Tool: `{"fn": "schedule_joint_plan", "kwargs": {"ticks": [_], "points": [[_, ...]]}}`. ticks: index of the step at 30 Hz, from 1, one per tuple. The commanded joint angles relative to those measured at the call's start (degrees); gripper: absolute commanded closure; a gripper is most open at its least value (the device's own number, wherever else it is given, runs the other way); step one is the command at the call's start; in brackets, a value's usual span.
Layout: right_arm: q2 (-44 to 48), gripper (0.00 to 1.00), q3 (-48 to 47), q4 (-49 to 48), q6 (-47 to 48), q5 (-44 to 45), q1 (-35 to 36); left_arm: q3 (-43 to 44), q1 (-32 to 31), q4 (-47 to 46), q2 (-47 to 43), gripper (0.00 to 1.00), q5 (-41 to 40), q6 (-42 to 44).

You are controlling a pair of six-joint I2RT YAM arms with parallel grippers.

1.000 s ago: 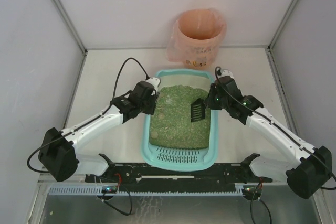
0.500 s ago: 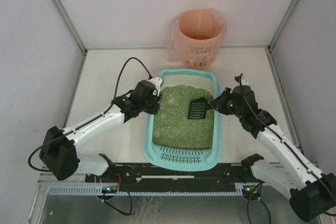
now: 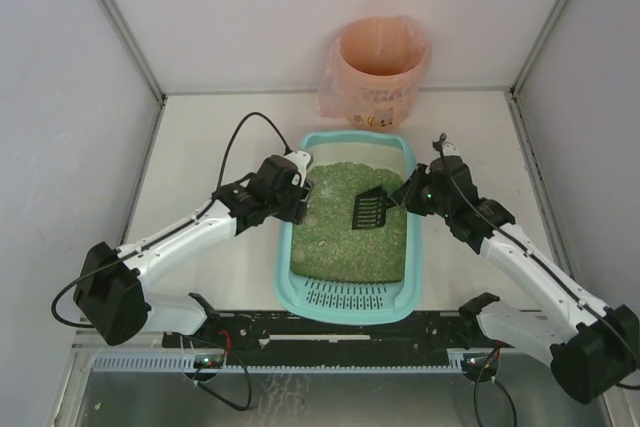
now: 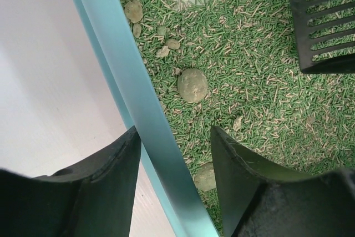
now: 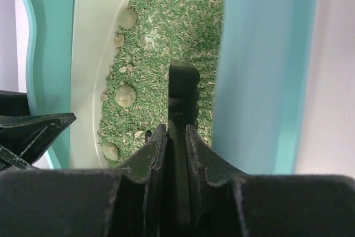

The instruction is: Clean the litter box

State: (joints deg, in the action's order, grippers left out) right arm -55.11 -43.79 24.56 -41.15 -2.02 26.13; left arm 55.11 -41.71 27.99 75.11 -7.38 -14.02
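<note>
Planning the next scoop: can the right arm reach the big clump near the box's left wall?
Probably yes: its scoop hangs over open litter and the clump lies uncovered, though the left gripper straddling the rim of the litter box nearby may crowd it.

bright even diffuse light, soft faint shadows, no glare, overhead sharp, wrist-view near fingers (image 4: pixel 100 192) slightly soft

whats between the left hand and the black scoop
Left wrist view: a round grey-green clump and smaller lumps on green pellet litter, between left hand and black slotted plastic scoop.
</note>
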Motion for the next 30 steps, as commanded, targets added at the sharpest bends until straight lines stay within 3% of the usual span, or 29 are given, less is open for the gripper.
{"fn": "schedule_joint_plan", "kwargs": {"ticks": [1, 11, 16, 30], "points": [[-5.1, 1.0, -6.9, -1.3, 0.8, 4.6, 3.7, 2.7, -0.6, -0.7, -0.4, 0.45, 2.4, -1.3], [-18.1, 1.0, -15.4, 5.4, -1.2, 7.3, 10.5, 2.6, -0.6, -0.6, -0.2, 0.49, 3.0, -1.5], [-22.7, 1.0, -16.1, 6.1, -3.1, 4.3, 11.5, 2.5, -0.7, -0.5, -0.1, 0.5, 3.0, -1.7], [-35.4, 1.0, -8.9, -21.0, -15.7, -8.3, 16.3, 2.7, -1.3, -0.8, 1.1, 0.53, 3.4, -2.2]]}}
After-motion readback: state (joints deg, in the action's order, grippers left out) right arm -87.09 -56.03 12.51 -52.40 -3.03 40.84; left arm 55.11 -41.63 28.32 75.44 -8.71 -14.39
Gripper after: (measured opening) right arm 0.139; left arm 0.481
